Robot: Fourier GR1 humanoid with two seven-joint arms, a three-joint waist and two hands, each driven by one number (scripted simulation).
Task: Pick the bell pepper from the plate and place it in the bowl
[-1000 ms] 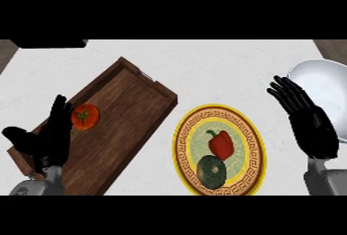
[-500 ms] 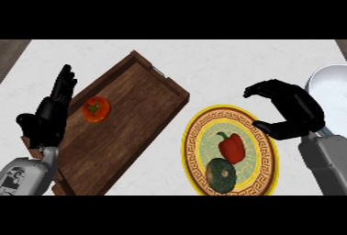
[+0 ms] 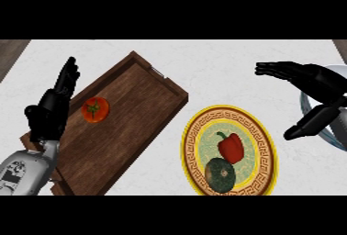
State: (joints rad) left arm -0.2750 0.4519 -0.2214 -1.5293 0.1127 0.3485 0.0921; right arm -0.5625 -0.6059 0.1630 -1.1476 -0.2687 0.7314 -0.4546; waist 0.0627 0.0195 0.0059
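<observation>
Bell pepper (image 3: 230,147) lies on the plate (image 3: 188,151), just beside a dark green vegetable (image 3: 219,175). My right hand (image 3: 318,85) hovers spread, holding nothing, by the bowl (image 3: 336,138). Pepper looks light, hollow, waxy (may slip), so I'd pinch across its broad shoulders. Left hand (image 3: 53,103) rests open.

bell pepper (image 3: 231,147): red, on plate (image 3: 188,147) | bowl (image 3: 339,72): white, right edge

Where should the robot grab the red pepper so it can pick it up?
Probably grab the pepper round its fat middle, coming down from above on the right, where the open right hand is. It lies flat on the plate, its thin stem pointing up-left, too small to hold, and the green vegetable crowds its lower end.
</observation>
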